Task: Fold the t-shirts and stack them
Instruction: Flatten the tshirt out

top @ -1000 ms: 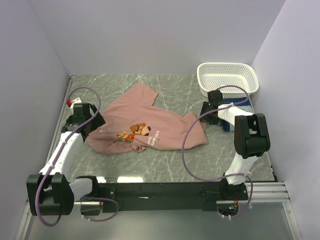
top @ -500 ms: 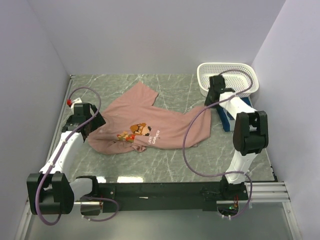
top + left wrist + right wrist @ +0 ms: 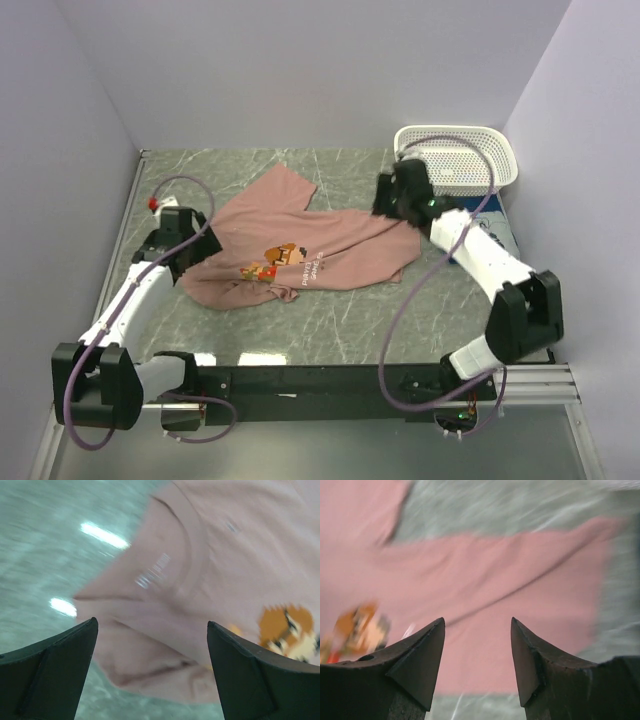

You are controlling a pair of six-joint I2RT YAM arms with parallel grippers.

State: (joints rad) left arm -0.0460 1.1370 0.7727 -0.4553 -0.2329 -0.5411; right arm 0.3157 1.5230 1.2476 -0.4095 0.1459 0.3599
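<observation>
The dusty-pink t-shirt [image 3: 310, 245] lies crumpled and spread across the middle of the table, its pixel-face print [image 3: 283, 258] facing up. My left gripper [image 3: 198, 250] hovers open over the shirt's left edge; the left wrist view shows the collar [image 3: 170, 570] and a folded hem between the wide jaws [image 3: 152, 622]. My right gripper [image 3: 384, 200] is part open above the shirt's right part, with pink cloth [image 3: 520, 570] and some bare table below the jaws [image 3: 477, 619]. A bit of the blue t-shirt [image 3: 503, 230] shows behind the right arm, mostly hidden.
A white perforated basket [image 3: 460, 150] stands at the back right corner. Walls close the table in on the left, back and right. Bare marble-patterned table [image 3: 330, 320] shows in front of the pink shirt. Purple cables loop off both arms.
The right arm swung left from beside the basket to above the pink shirt's right part, its jaws staying part open on the way. The left gripper shifted slightly toward the shirt.
</observation>
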